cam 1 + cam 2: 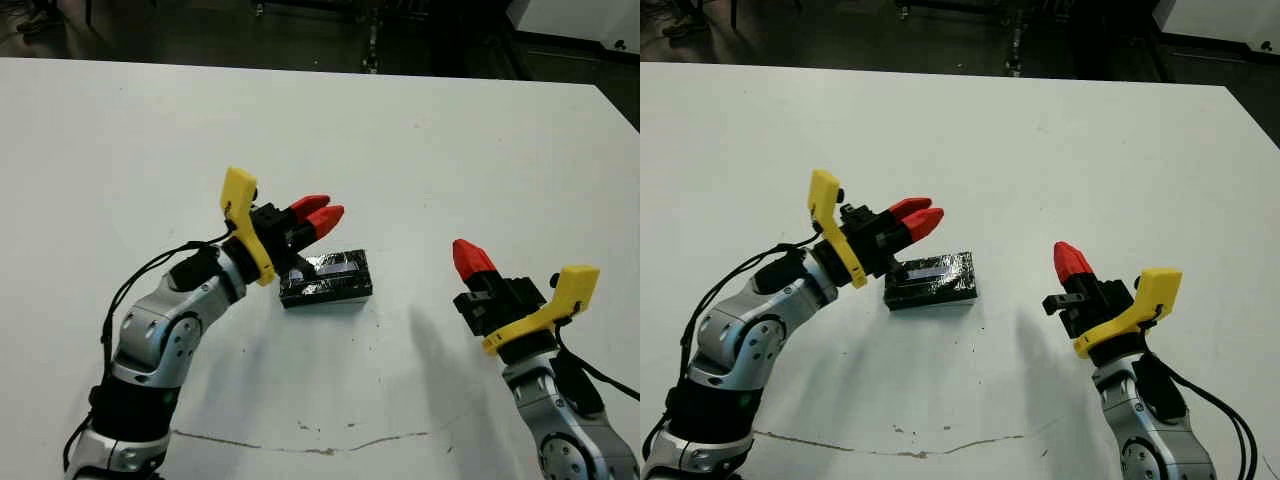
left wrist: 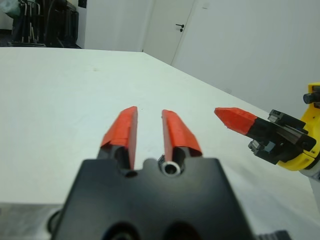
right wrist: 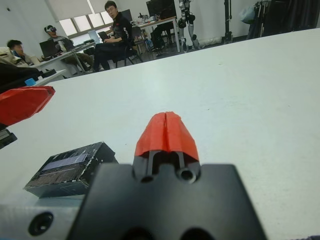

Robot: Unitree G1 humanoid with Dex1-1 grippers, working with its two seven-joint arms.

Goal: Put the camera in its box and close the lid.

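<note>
Left eye view: flat glossy black rectangular lid (image 1: 327, 276) lies on the white table (image 1: 450, 150), a little left of centre, its shiny top catching pale reflections. It sits flush over whatever is under it; the white-rimmed tray and the small black camera cannot be seen, so I cannot tell from these views whether they are beneath it. Black side walls show below the glossy top in the right wrist view (image 3: 70, 170).

Left gripper (image 1: 318, 216), black body with yellow bracket and two red-tipped fingers (image 2: 122, 131), hangs just above and beside the lid's left rear corner, pointing toward the robot's right. Its fingers stand a narrow gap apart with nothing between them; contact with the lid cannot be judged, though the left wrist view shows only bare table ahead of the tips.

Right gripper (image 1: 470, 256), same build, is well apart from the lid on the right side of the table, tips raised and pointing away from the robot. Its two red fingers are pressed together into a single wedge, holding nothing.

People (image 3: 112, 35) sit at desks beyond the table's far edge.

A thin dark line (image 1: 300, 440) runs across the table near the front edge.
</note>
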